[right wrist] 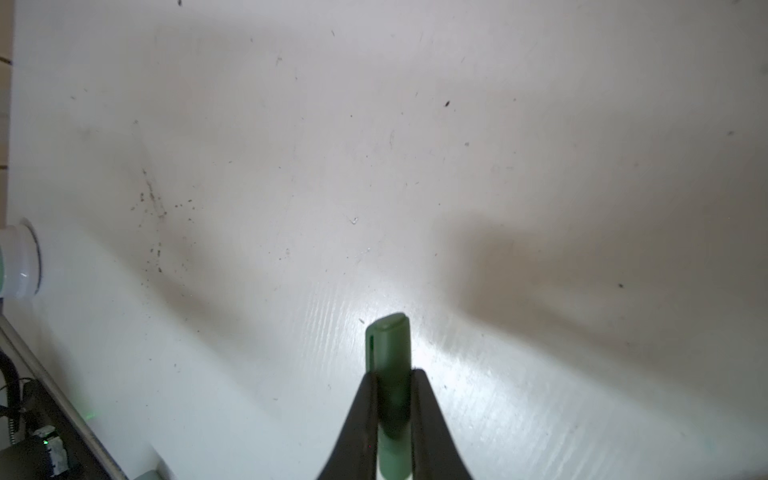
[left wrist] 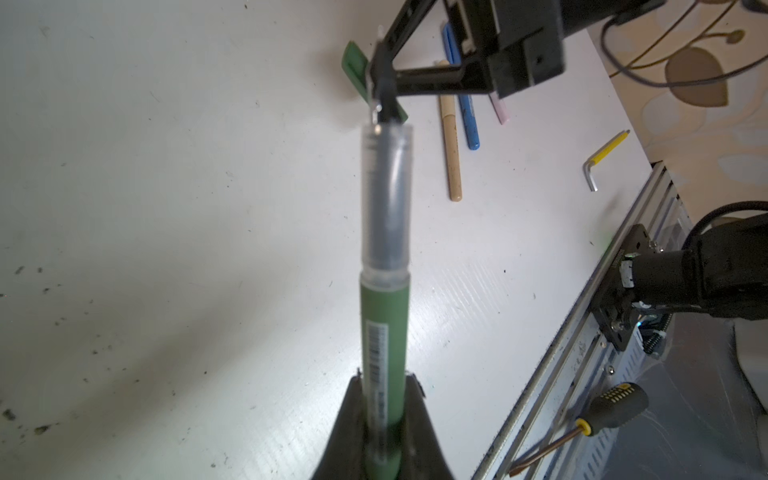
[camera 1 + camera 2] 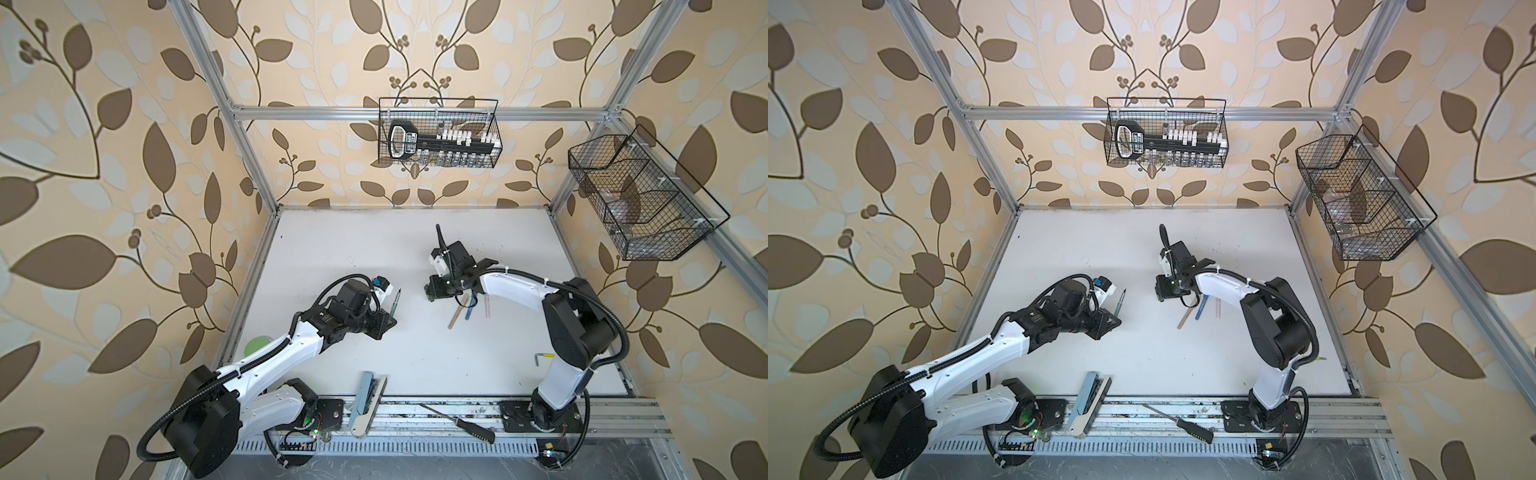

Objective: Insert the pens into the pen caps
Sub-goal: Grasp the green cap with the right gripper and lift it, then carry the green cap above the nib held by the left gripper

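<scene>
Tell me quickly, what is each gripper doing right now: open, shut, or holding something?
Left gripper: closed, holding the green pen by its barrel.
Right gripper: closed, holding the green cap.

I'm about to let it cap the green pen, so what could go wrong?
The left gripper holds the green pen by its rear, so the free tip could wobble and miss. The end of the green cap beyond the right gripper looks closed; its opening may face away. The tan pen, blue pen and pink pen lie close by and could get knocked.
</scene>
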Tool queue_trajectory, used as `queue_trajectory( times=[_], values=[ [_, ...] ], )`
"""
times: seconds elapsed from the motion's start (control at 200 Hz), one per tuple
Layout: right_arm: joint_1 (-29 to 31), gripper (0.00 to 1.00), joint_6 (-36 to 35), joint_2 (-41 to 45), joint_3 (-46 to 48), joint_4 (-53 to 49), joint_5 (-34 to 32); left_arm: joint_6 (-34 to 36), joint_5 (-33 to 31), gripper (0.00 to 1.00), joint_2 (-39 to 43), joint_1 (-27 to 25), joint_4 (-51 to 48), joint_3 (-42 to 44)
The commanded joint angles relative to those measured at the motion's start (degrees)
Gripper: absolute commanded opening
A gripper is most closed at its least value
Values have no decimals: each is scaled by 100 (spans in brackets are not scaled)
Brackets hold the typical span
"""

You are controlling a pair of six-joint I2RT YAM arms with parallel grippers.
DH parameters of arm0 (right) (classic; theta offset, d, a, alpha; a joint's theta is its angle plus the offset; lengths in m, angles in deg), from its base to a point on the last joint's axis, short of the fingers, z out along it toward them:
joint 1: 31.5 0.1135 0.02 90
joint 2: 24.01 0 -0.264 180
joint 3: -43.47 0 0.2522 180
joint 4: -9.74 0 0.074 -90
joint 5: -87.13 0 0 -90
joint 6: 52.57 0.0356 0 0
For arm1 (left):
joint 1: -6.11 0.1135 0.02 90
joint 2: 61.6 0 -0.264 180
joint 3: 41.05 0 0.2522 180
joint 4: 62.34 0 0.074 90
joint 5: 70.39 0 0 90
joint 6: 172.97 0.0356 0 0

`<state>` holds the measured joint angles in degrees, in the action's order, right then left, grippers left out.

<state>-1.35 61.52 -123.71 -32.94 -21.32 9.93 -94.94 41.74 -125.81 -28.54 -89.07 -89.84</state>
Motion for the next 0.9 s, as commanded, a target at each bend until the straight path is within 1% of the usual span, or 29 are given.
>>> queue_trajectory(
  times=[0.0, 0.055, 0.14, 0.295, 0.44, 0.52, 0.66, 0.895],
  values=[
    [-61, 15, 368, 424, 487, 829, -31, 163, 164, 3, -175, -202, 426, -168],
    [-87, 15, 472, 654, 764, 1160, 29, 193, 88, 3, -310, -323, 465, -228],
    [-154, 14, 770, 1037, 1333, 1987, 212, 186, 22, 2, -530, -515, 619, -335],
    [-246, 15, 1636, 1649, 2285, 3617, 600, 71, -34, 2, -789, -800, 1067, -435],
    [-247, 15, 2134, 2160, 2802, 4447, 656, 3, -258, 1, -883, -1041, 1447, -488],
    [-247, 15, 2268, 2498, 3020, 4641, 516, 10, -353, 1, -883, -1152, 1626, -495],
    [-236, 15, 2330, 3071, 3215, 4656, 277, 32, -411, 1, -881, -1208, 1679, -562],
    [-238, 15, 2454, 3491, 3273, 4682, 332, 41, -389, 1, -744, -1296, 1841, -619]
  ],
)
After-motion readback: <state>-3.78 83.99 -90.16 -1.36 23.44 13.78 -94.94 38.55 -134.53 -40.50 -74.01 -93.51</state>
